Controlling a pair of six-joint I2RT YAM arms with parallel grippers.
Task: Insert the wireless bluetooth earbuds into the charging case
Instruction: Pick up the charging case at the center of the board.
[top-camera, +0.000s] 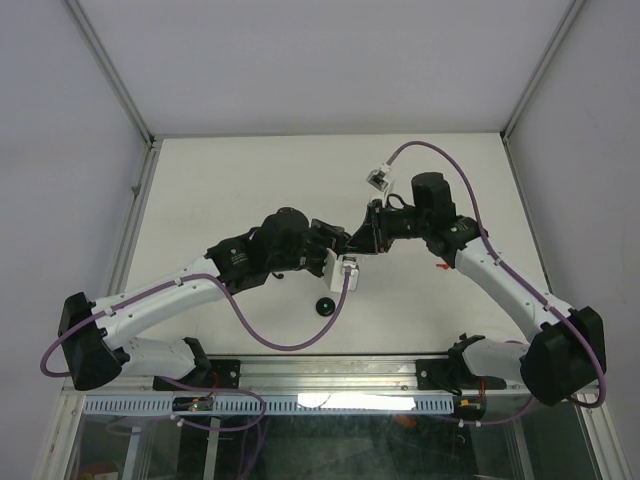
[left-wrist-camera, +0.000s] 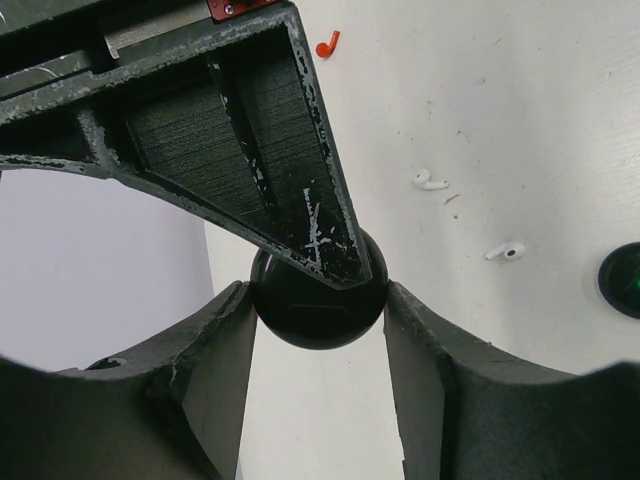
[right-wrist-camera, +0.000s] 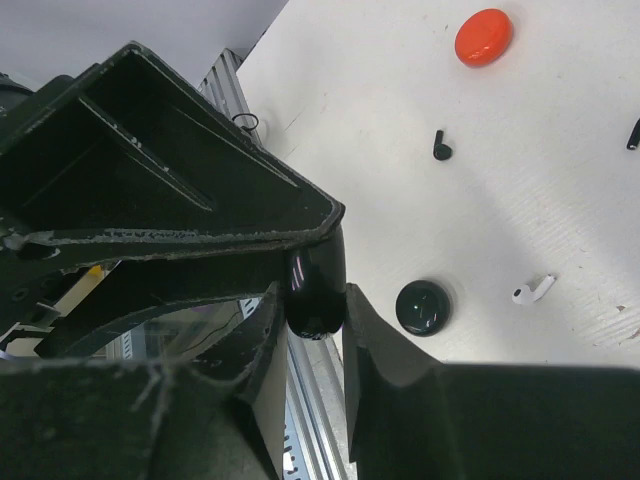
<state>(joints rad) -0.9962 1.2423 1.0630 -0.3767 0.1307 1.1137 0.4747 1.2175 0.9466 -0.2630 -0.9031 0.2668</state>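
Both grippers meet above the middle of the table, at one glossy black round charging case (left-wrist-camera: 318, 315). My left gripper (left-wrist-camera: 318, 300) is opening around its width. My right gripper (right-wrist-camera: 315, 300) pinches the same case (right-wrist-camera: 317, 285) across its thin sides. In the top view the left gripper (top-camera: 335, 243) and right gripper (top-camera: 362, 240) touch, and the case is hidden between them. Loose earbuds lie on the table below: a red one (left-wrist-camera: 327, 43), two white ones (left-wrist-camera: 430, 181) (left-wrist-camera: 505, 251), and black ones (right-wrist-camera: 441, 146) (right-wrist-camera: 634, 133).
A black round disc (top-camera: 325, 305) lies on the table in front of the grippers; it also shows in the right wrist view (right-wrist-camera: 424, 306). A red disc (right-wrist-camera: 484, 37) lies farther off. The aluminium rail (right-wrist-camera: 315, 400) runs along the table's near edge.
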